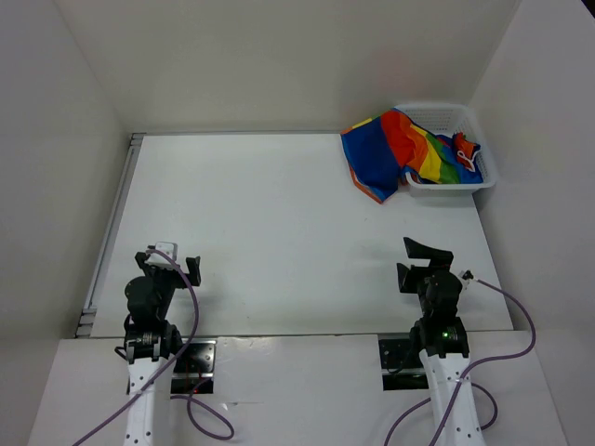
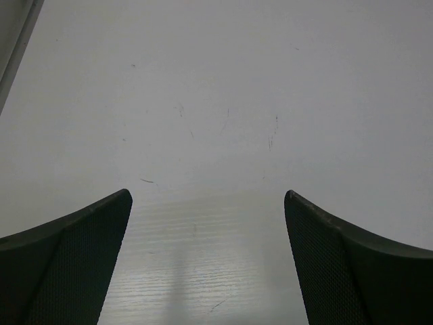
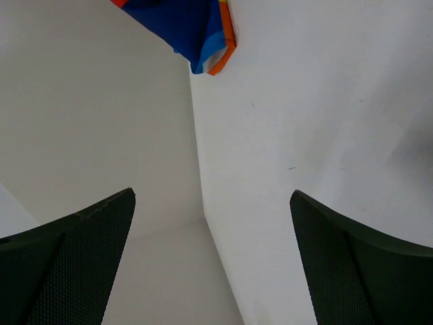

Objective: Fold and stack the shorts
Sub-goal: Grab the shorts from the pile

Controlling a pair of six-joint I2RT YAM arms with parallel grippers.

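Note:
The rainbow-striped shorts lie crumpled at the far right of the table, half in the white mesh basket and half spilling over its left rim onto the table. A blue and orange corner of them shows at the top of the right wrist view. My left gripper is open and empty at the near left, over bare table. My right gripper is open and empty at the near right, well short of the shorts.
The white table has a metal rail along its left edge. White walls close in the back and both sides. The basket stands in the far right corner. Purple cables trail from both grippers at the near edge.

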